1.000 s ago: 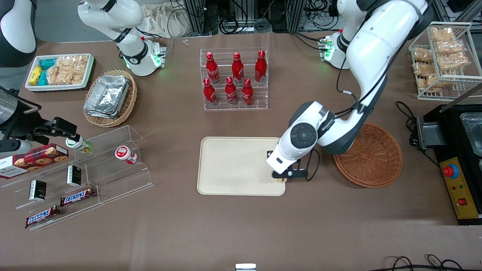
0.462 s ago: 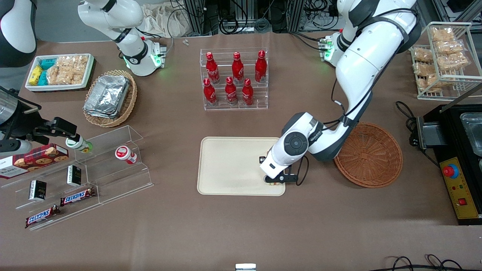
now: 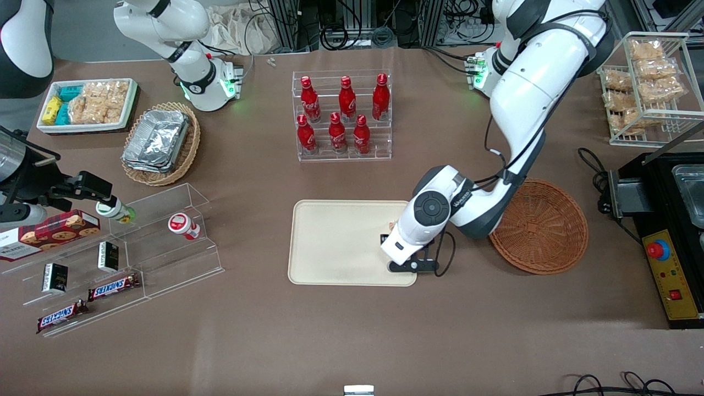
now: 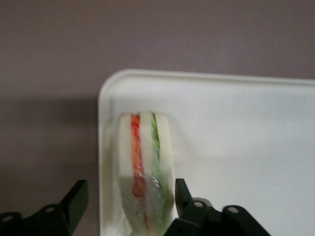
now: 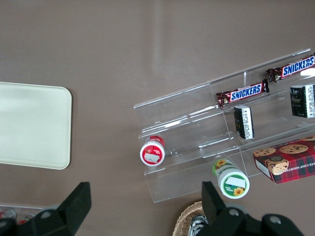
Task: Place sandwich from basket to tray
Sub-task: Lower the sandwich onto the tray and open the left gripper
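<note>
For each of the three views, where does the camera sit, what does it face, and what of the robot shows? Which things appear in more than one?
Front view: high, facing the robots, looking down on the table; both arms show, the gripper over the tray beside the basket.
Left wrist view: on the working arm, facing down at the sandwich in a tray corner; open fingers either side.
Right wrist view: on the parked arm, facing down at the acrylic shelf.
Shared: the tray, in all three views.

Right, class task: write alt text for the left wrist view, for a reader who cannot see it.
The sandwich, a wrapped wedge with red and green filling, lies in a rounded corner of the tray, by its rim. The left arm's hand is open above it, one black finger on each side and clear of it. Brown table surrounds the tray.
</note>
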Controlling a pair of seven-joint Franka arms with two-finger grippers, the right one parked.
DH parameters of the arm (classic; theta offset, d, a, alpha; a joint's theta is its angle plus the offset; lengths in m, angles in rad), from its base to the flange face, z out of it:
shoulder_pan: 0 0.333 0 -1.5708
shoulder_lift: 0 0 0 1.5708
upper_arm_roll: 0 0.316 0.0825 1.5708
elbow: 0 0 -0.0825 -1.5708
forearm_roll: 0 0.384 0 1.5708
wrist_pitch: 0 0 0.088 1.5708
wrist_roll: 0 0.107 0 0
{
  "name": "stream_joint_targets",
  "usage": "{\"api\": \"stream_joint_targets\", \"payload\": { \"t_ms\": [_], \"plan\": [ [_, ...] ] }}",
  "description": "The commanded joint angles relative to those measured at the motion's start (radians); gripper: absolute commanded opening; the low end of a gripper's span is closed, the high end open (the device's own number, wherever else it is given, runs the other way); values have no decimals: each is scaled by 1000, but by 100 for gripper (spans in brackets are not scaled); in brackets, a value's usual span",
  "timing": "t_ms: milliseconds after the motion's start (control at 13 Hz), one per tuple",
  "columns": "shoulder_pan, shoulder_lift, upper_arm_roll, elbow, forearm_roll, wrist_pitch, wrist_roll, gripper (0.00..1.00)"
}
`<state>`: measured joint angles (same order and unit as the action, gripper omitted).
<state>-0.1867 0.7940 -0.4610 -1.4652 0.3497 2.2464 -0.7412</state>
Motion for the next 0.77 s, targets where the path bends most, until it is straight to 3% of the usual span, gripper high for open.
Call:
{"api": "stream_joint_targets", "payload": {
  "t_ms": [0, 538, 692],
  "plan": [
    [48, -123, 7, -26, 41, -42, -18, 100],
    [213, -452, 2, -26, 11, -433, -6, 100],
    [278, -527, 2, -35, -84, -482, -1, 100]
  ]
}}
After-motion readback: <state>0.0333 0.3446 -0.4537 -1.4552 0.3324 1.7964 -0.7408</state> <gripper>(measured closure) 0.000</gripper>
